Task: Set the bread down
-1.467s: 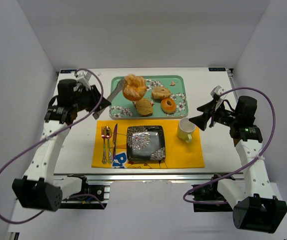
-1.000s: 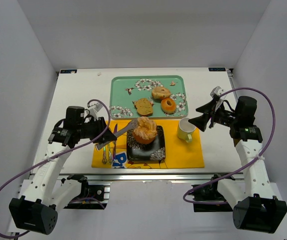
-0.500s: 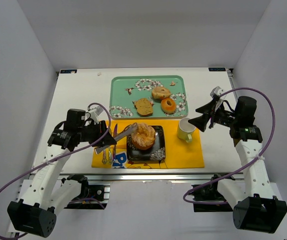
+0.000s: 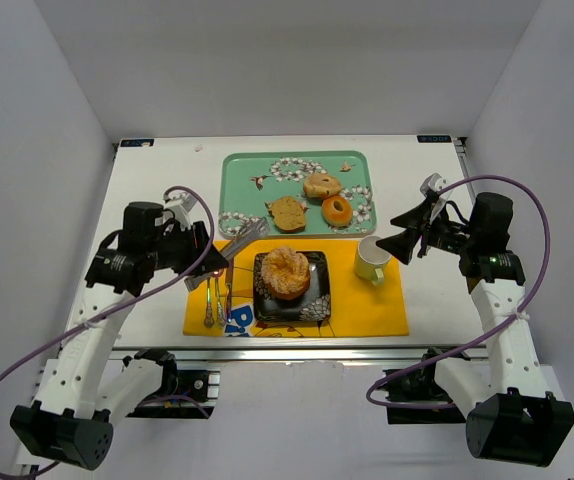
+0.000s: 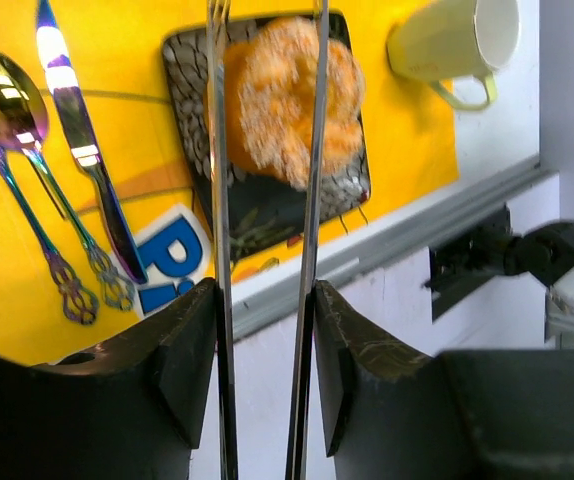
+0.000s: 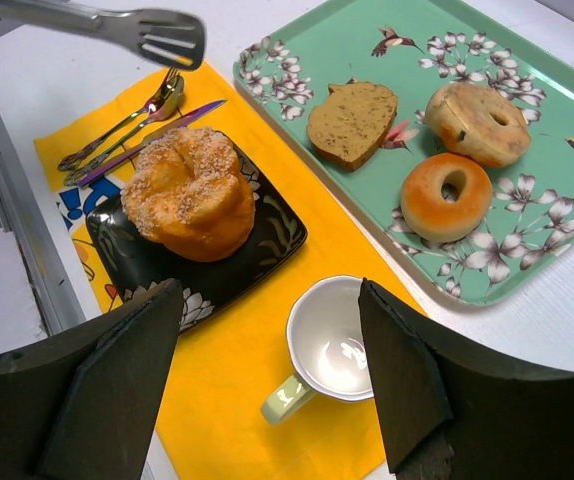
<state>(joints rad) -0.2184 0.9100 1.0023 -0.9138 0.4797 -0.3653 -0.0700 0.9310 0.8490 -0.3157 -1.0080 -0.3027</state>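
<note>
The round sugar-dusted bread (image 4: 287, 272) lies on the black patterned plate (image 4: 312, 305) in the middle of the yellow placemat (image 4: 367, 312). It also shows in the left wrist view (image 5: 292, 100) and the right wrist view (image 6: 192, 195). My left gripper (image 4: 197, 264) holds metal tongs (image 4: 231, 249). The tong tips are apart and empty, up and left of the bread, over the tray's near edge. In the left wrist view the tong arms (image 5: 313, 150) frame the bread without touching it. My right gripper (image 4: 404, 233) is open and empty, to the right of the mug.
A green floral tray (image 4: 242, 190) at the back holds a bread slice (image 4: 287, 212), a bagel (image 4: 322, 185) and a doughnut (image 4: 337, 210). A pale green mug (image 4: 370, 260) stands right of the plate. A fork, spoon and knife (image 4: 215, 285) lie on the mat's left.
The left arm carried the bread in the tongs from above the tray down to the black plate, let it go, then drew the tongs back up and left.
</note>
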